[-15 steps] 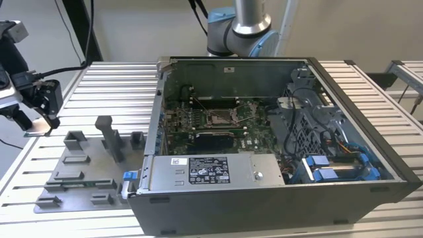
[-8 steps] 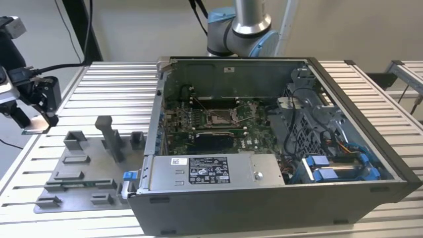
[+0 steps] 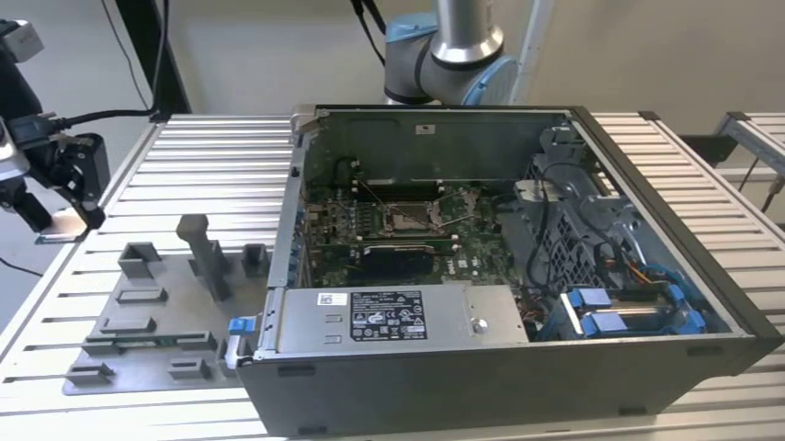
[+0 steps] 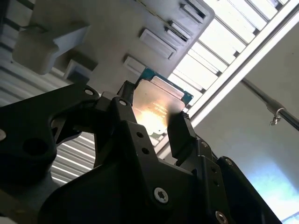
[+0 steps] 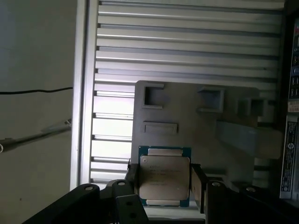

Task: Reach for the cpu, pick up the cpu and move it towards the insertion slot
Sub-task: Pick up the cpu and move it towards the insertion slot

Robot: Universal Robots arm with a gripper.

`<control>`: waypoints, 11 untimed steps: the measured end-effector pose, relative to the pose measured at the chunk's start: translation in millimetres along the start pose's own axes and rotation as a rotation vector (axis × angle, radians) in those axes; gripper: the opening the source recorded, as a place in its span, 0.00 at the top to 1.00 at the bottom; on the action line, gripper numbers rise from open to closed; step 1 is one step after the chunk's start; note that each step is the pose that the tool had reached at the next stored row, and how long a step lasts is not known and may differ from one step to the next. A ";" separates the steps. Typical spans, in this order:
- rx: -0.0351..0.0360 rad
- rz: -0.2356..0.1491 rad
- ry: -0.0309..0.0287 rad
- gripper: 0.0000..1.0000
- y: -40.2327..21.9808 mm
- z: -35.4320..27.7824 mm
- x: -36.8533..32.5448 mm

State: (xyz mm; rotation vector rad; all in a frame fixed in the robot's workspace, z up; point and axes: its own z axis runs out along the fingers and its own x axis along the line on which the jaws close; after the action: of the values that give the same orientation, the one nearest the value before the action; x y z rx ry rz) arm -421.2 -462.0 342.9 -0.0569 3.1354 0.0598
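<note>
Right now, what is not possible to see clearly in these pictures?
- The cpu: gripped sides covered by the hand's fingers, in both wrist views.
- The insertion slot: pins too small, exterior view.
- The hand's upper part: cut off by the exterior view's left edge.

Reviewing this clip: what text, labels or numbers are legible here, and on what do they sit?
Black label on the silver power-supply box: print too small to read.
White sticker beside that label: too small to read.
Top of the cpu: faint engraving, too blurred to read.
Nothing here can be quoted.
</note>
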 end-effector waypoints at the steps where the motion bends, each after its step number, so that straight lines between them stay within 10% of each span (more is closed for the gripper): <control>1: 0.0000 0.000 0.0000 1.00 0.1 -1.2 0.0; 11: 0.0001 0.000 0.0001 1.00 0.6 -15.1 -0.1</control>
State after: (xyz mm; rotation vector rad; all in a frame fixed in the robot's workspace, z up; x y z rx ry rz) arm -421.2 -462.0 358.1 -0.0568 3.1355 0.0597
